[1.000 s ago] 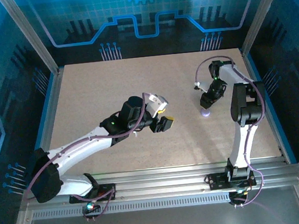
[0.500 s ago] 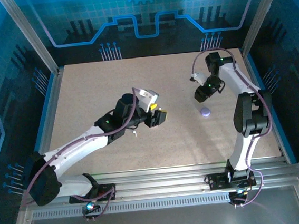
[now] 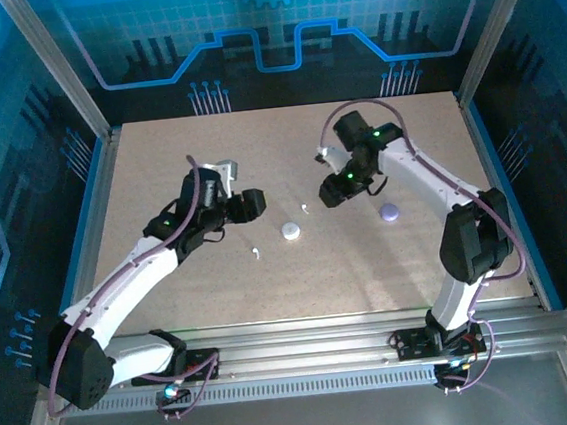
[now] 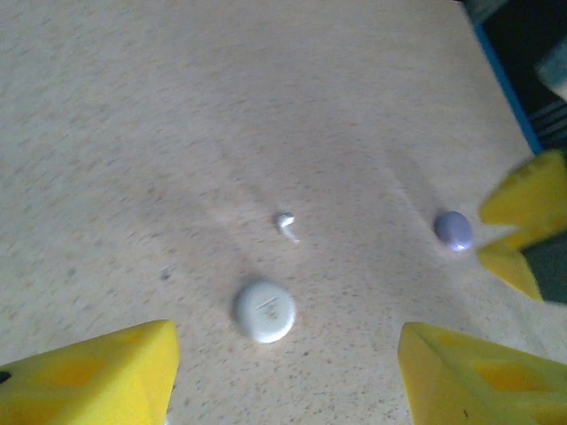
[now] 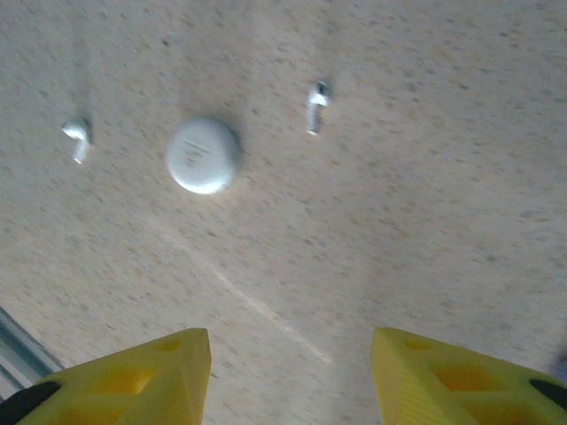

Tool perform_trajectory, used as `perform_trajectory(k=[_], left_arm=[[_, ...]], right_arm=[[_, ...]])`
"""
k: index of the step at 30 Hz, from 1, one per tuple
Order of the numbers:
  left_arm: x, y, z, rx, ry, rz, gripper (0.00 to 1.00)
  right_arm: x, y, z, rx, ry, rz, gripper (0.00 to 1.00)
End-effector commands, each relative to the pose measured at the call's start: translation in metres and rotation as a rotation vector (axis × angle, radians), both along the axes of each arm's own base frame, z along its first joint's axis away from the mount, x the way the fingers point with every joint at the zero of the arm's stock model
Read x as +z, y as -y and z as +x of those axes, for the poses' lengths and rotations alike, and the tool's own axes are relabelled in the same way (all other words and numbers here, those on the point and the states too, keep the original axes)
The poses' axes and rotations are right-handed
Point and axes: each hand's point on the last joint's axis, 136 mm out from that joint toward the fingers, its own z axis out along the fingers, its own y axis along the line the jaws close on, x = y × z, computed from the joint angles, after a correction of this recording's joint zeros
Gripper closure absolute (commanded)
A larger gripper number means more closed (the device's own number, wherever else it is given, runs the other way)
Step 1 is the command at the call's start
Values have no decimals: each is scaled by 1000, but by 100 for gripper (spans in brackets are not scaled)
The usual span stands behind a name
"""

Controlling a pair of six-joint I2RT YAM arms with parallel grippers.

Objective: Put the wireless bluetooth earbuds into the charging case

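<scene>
The charging case is a small round white puck lying flat mid-table, also seen in the left wrist view and the right wrist view. One white earbud lies just behind it, stem down. A second white earbud lies to the case's left. My left gripper hovers left of the case, open and empty. My right gripper hovers right of the earbud, open and empty.
A lavender round disc lies right of the right gripper, also in the left wrist view, where the right gripper's yellow fingers show beside it. Blue rails edge the beige table.
The left arm swung back to the left, uncovering the white case and the earbud behind it. The right gripper moved left, away from the lavender disc toward the centre, and opened slightly.
</scene>
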Motion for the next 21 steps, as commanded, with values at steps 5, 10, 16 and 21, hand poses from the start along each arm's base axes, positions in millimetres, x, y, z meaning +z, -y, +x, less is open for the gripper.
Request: perform_trajectory(k=[5,10,16,21], left_arm=[[-38,-49,-13,220,-260,-23,33],[-45,-57,-14,239,-337,-25,33],[-48,-61,-16,243,-362,-37,33],[-49,-65,-19,245,-374,-35,33]], right_arm=[[3,-59,-6,-136,-21,13,48],[-12,-77,-7,-187,-73,-35,47],[-25,-89,-3,-228,-113,-65,44],[-38,-98,1,-230,-119,-106,41]])
